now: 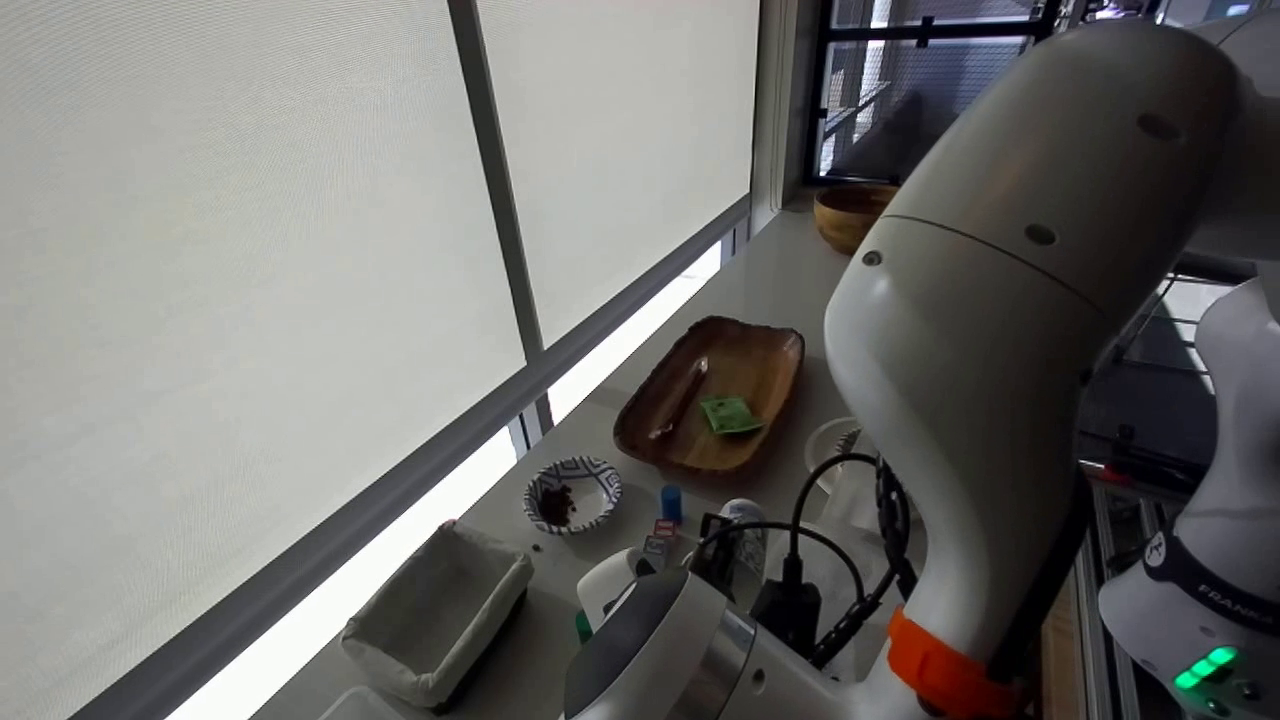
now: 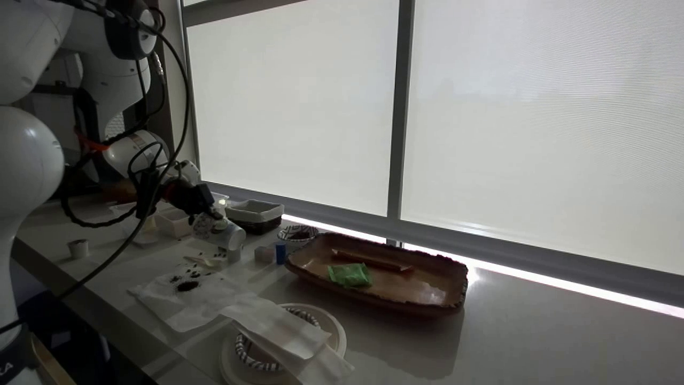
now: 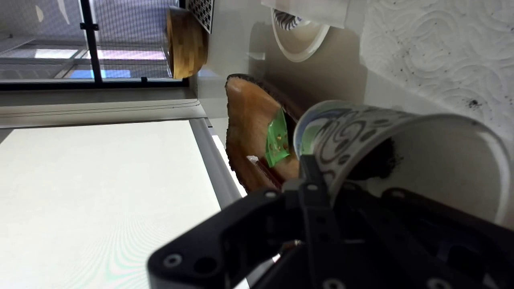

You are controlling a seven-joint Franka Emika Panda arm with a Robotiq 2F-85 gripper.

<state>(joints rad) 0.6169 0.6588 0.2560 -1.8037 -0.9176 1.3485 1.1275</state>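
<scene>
Pinching the wall of a swirl-printed paper cup (image 3: 417, 168) near its rim, the tool (image 3: 332, 185) is pressed together on that thin edge, apparently with one finger outside and the other inside the mouth. The cup is held over the white surface (image 2: 534, 337), directly at the fingertips of the arm. Its long axis leans well over toward lying on its side: the base points away toward the wooden tray (image 2: 417, 291), while the mouth faces back toward the wrist camera, with dark grounds (image 3: 375, 162) lying against the inner wall. Whether the base touches anything beneath cannot be told. Nearby, a paper towel (image 2: 195, 310) carries a dark heap (image 2: 187, 286).

As for writing, FRANKA reads on the dark band (image 1: 1225, 592) around a robot base. The cup shows curling motifs and coloured stripes near its base, but no legible word. Print on the green packet (image 2: 350, 275) in the tray and on the small red and grey blocks (image 1: 665, 528) beside the blue cylinder (image 1: 671, 504) is too small to read.
</scene>
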